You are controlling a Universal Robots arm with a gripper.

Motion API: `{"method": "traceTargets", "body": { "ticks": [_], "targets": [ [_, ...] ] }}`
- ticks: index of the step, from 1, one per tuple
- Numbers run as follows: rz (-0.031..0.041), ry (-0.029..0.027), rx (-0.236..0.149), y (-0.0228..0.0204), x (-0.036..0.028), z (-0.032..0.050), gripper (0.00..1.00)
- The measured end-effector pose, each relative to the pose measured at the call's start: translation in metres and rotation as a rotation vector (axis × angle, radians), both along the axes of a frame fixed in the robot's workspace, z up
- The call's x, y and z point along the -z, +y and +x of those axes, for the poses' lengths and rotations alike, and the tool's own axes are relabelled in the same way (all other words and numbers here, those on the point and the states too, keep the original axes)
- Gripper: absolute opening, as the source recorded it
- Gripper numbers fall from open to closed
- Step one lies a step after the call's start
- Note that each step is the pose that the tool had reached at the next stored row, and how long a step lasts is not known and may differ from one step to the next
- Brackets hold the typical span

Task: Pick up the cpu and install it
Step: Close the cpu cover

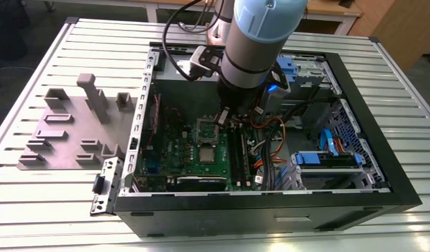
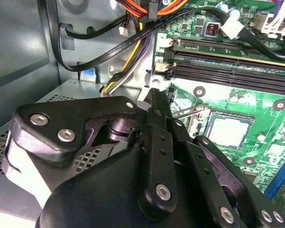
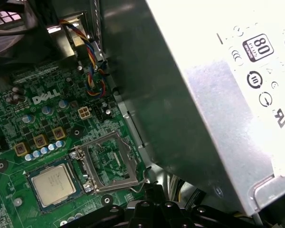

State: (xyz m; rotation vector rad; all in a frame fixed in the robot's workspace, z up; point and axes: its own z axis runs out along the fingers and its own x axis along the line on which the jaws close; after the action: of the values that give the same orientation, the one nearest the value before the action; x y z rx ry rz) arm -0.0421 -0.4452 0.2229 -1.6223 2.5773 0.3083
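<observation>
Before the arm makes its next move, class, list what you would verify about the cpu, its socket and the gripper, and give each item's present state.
1. The cpu lies in its socket on the motherboard: ok.
2. The cpu sits flat and fully seated: cannot tell.
3. The socket frame is closed over the cpu: not ok, it lies open beside the cpu.
4. The gripper is apart from the cpu: ok.
5. The cables are clear of the socket: ok.

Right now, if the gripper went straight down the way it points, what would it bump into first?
Probably the open silver socket frame on the green motherboard; the gripper seems to point there, beside the cpu already sitting in its socket. Depth is hard to judge.
</observation>
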Motion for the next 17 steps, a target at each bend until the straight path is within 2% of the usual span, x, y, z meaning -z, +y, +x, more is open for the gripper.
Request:
{"method": "traceTargets", "body": {
  "ticks": [4, 11, 17],
  "targets": [
    [-0.0031, -0.0002, 0.000, -0.0002, -0.0015, -0.0001, 0.11],
    [-0.0139, 0.0000, 0.000, -0.0007, -0.0030, -0.0007, 0.11],
    [-0.0177, 0.0000, 0.000, -0.0009, -0.0055, -0.0013, 0.11]
  ]
}}
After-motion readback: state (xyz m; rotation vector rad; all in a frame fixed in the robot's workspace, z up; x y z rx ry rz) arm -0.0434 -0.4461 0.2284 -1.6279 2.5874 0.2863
